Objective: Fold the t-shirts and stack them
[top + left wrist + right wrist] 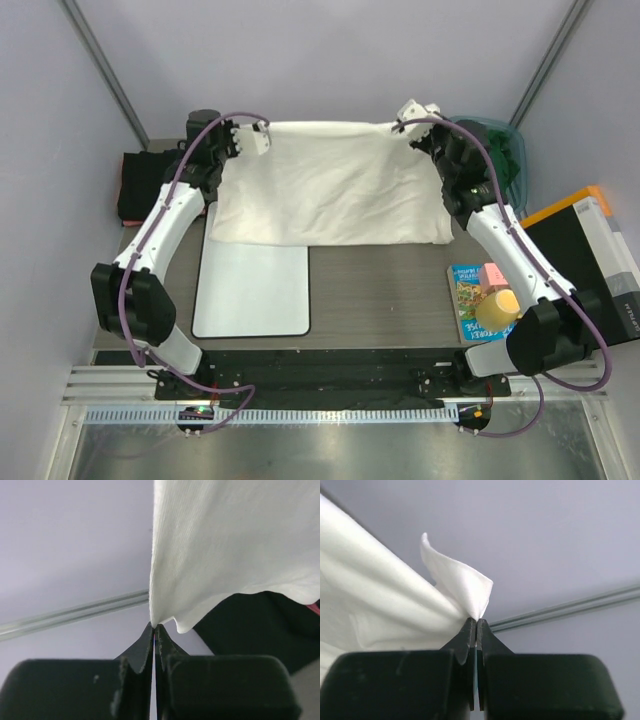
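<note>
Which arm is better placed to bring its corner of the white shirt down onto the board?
Left, probably. The left gripper pinches the far-left corner of the white shirt, and the board lies on that same side, nearer the bases. The right gripper holds the far-right corner, well off to the board's side.

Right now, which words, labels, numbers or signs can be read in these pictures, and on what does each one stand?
No text can be read for certain.
On the blue booklet: cover print, too small to read.
On the black and grey box: small marks on its side, too blurred to read.
On the white t-shirt: no print shows.
</note>
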Motion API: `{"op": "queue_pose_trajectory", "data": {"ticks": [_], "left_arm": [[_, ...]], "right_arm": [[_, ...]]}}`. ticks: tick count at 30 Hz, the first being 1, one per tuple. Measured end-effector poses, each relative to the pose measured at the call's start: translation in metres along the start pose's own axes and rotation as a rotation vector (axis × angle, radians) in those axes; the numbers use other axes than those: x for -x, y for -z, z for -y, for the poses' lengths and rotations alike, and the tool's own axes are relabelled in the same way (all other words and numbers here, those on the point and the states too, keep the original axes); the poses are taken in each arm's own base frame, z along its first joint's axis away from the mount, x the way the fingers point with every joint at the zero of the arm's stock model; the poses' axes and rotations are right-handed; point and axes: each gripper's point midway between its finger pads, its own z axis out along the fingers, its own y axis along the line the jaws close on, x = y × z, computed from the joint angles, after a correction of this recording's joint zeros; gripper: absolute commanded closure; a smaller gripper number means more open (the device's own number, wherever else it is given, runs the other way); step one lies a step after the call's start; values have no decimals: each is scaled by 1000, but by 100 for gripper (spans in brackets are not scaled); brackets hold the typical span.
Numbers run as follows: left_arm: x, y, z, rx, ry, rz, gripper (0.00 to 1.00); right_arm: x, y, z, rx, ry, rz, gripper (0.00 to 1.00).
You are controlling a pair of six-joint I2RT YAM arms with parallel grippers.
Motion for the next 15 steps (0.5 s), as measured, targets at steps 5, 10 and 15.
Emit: {"op": "queue_pose_trajectory", "data": {"ticks": [5, 10, 15], "left_arm": [[10, 12, -82, 296, 52, 32, 100], [16, 45, -107, 341, 46, 92, 100], [9, 126, -60, 139, -27, 231, 100]], "right_arm": [[37, 4, 57, -167, -66, 97, 99], [67, 28, 80, -134, -105, 175, 99], [77, 102, 67, 41, -87, 211, 99]]}}
